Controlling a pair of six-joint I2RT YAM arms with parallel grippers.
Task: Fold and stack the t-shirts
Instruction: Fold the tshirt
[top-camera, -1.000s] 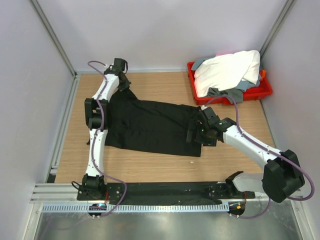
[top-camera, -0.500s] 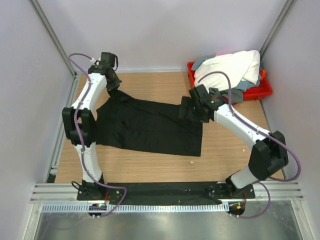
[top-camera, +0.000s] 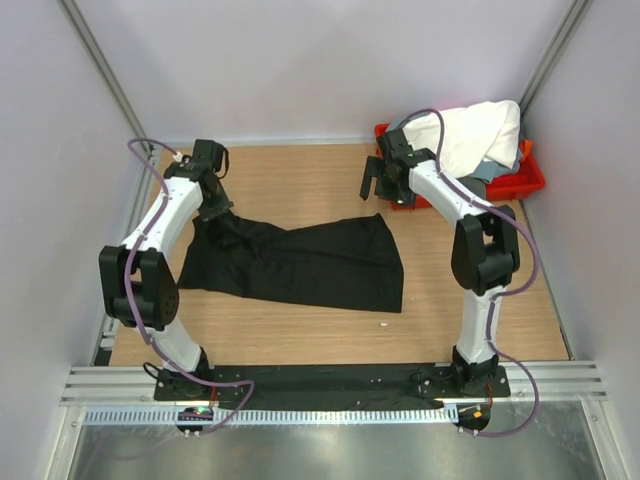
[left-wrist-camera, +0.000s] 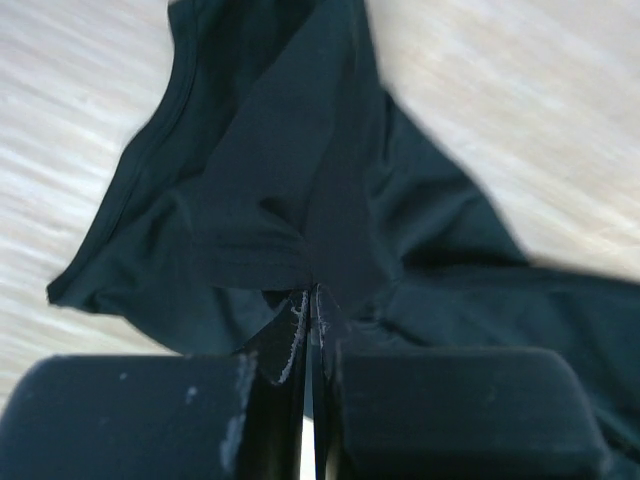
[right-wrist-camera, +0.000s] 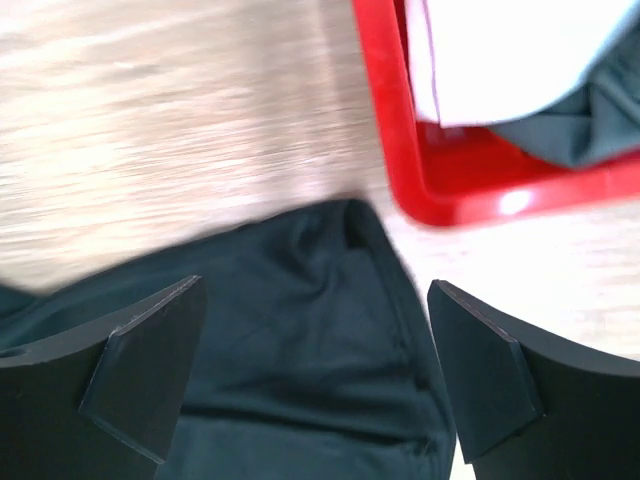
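The black t-shirt (top-camera: 300, 262) lies spread across the middle of the table, its left end bunched up. My left gripper (top-camera: 212, 208) is shut on a fold of the shirt at its far left corner; in the left wrist view the jaws (left-wrist-camera: 312, 296) pinch the black fabric (left-wrist-camera: 290, 170). My right gripper (top-camera: 382, 192) is open and empty. It hangs above the table just past the shirt's far right corner (right-wrist-camera: 320, 300). The white t-shirt (top-camera: 465, 138) lies on the grey t-shirt (top-camera: 487, 176) in the red tray.
The red tray (top-camera: 527, 181) stands at the far right corner and shows in the right wrist view (right-wrist-camera: 400, 150). White walls and metal rails close the table on the left, right and back. Bare wood (top-camera: 300, 180) lies behind the shirt.
My right gripper has left the shirt's right edge and moved back toward the red tray. My left gripper has drawn the shirt's far left corner nearer and leftward.
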